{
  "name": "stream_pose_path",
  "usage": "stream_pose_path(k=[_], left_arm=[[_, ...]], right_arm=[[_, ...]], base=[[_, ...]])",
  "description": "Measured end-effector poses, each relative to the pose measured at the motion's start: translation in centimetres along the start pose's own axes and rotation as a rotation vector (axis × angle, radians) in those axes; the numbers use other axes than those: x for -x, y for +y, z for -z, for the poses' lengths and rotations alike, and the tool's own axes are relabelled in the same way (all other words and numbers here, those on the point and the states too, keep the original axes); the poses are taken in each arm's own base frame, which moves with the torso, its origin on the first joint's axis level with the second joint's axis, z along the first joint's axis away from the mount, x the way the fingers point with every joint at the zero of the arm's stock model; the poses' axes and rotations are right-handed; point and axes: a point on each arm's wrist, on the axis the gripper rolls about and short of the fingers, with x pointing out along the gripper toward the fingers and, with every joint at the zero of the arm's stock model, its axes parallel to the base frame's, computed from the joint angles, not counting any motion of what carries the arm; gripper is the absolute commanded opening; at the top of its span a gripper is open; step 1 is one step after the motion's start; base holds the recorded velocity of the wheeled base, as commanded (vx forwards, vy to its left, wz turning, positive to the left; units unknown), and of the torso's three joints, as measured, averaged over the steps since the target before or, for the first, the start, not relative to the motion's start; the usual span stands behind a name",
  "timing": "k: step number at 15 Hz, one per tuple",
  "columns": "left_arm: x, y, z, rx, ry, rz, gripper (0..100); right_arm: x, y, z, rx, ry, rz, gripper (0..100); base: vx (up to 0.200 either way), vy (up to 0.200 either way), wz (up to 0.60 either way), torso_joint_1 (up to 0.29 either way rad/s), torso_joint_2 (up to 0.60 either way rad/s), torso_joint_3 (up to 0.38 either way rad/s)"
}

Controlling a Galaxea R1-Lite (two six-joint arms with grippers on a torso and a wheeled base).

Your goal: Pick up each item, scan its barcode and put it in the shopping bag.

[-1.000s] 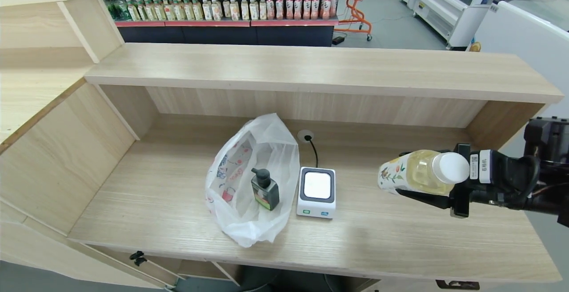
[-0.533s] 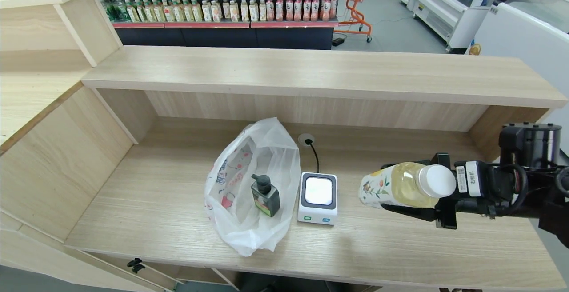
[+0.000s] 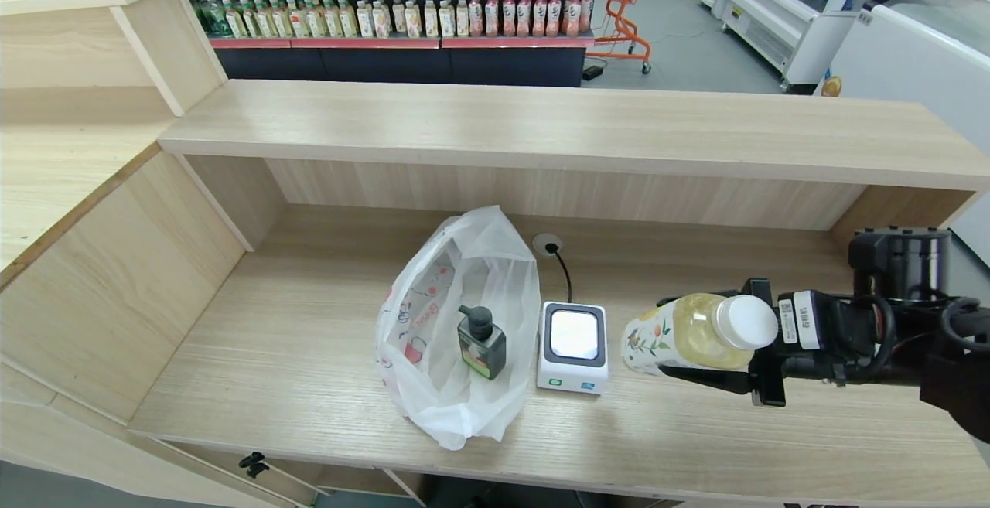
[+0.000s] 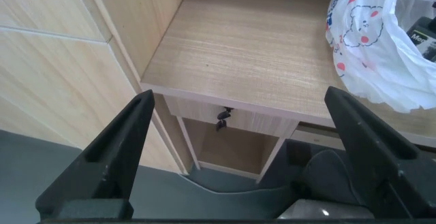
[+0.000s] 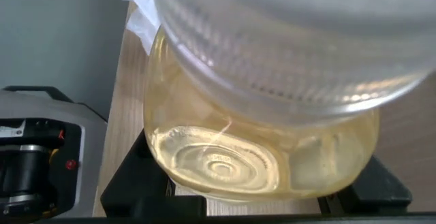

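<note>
My right gripper (image 3: 696, 338) is shut on a bottle of yellow drink (image 3: 688, 333) with a white cap and a flowered label, held lying sideways just right of the white barcode scanner (image 3: 573, 346) and a little above the counter. The right wrist view looks along the bottle (image 5: 259, 115) from its cap end. A white plastic shopping bag (image 3: 452, 322) lies open left of the scanner with a dark pump bottle (image 3: 481, 342) standing inside it. My left gripper (image 4: 242, 149) hangs open above and in front of the counter's front left corner, with the bag's edge (image 4: 375, 54) off to one side.
The wooden counter (image 3: 309, 353) has a raised ledge (image 3: 541, 125) behind and a side wall on the left. The scanner's cable (image 3: 563, 268) runs to a hole at the back. Shelves of drinks (image 3: 402, 17) and freezers stand beyond.
My right gripper has carried the yellow bottle leftward and lower, closer to the scanner. The head camera has shifted slightly, moving the whole scene to the right.
</note>
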Motion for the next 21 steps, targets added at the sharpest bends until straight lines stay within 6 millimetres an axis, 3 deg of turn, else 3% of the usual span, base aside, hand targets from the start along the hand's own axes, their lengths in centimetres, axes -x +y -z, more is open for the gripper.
stream_pose_path(k=[9,16,21], left_arm=[[0.0,0.0,0.0,0.000,0.000,-0.002,100],[0.0,0.0,0.0,0.000,0.000,-0.001,100],[0.0,0.0,0.0,0.000,0.000,-0.002,100]], right_arm=[[-1.1,-0.2,3.2,0.108,0.013,-0.025,0],[-3.7,-2.1,6.8,0.156,-0.066,-0.038,0],[-6.6,-3.6,7.6,0.156,-0.113,-0.056,0]], base=[[0.000,0.000,0.00,0.000,0.00,0.000],[0.000,0.000,0.00,0.000,0.00,0.000],[0.000,0.000,0.00,0.000,0.00,0.000]])
